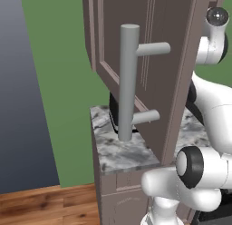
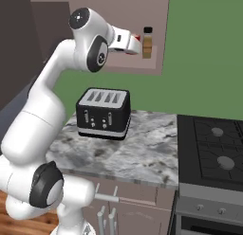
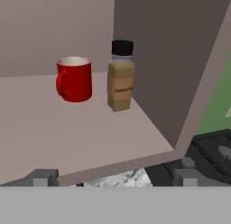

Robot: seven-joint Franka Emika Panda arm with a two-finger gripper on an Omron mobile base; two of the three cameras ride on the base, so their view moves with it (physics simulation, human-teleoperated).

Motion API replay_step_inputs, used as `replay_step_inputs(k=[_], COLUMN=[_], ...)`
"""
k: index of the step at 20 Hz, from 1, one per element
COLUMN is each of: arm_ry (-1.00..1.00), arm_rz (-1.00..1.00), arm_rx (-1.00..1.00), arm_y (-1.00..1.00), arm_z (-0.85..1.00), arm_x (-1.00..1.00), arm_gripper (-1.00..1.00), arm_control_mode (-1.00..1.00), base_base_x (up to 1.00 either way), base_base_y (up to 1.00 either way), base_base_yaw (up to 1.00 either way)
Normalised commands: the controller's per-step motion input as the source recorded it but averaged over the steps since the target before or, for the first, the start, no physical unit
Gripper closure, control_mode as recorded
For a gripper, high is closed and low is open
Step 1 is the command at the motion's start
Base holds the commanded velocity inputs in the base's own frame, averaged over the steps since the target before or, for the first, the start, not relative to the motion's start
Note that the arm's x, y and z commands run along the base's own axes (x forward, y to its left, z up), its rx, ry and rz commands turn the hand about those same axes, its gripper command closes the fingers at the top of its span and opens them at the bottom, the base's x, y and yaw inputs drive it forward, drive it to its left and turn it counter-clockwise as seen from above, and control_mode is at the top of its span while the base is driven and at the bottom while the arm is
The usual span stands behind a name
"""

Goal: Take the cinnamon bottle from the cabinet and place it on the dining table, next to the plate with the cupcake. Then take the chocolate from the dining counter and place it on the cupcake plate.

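Pincer [image 3: 110,177] gapes before cabinet [image 3: 90,128] holding cinnamon bottle [image 3: 121,76] and red mug [image 3: 74,78].

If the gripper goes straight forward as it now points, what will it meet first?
Most likely the cinnamon bottle, upright on the cabinet shelf almost straight ahead between the open jaws. The red mug stands apart to its left. Depth is unclear, so it might pass the bottle narrowly.

The cinnamon bottle [image 3: 121,77] stands upright in the cabinet [image 3: 81,128], just beside a mug [image 3: 74,78]
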Motion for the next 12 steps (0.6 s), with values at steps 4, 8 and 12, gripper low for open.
replay_step_inputs(k=[4, 8, 12], arm_ry=[-0.19, -0.15, -0.03], arm_rz=[0.0, 0.0, 0.0], arm_rx=[-0.05, 0.0, 0.0], arm_y=[-0.05, -0.11, -0.12], arm_z=[-0.08, 0.0, 0.05], arm_x=[0.17, 0.21, 0.23], arm_gripper=[-1.0, -1.0, -1.0], arm_control_mode=[-1.0, -1.0, -1.0], base_base_x=[0.0, 0.0, 0.0], base_base_y=[0.0, 0.0, 0.0], base_base_yaw=[0.0, 0.0, 0.0])
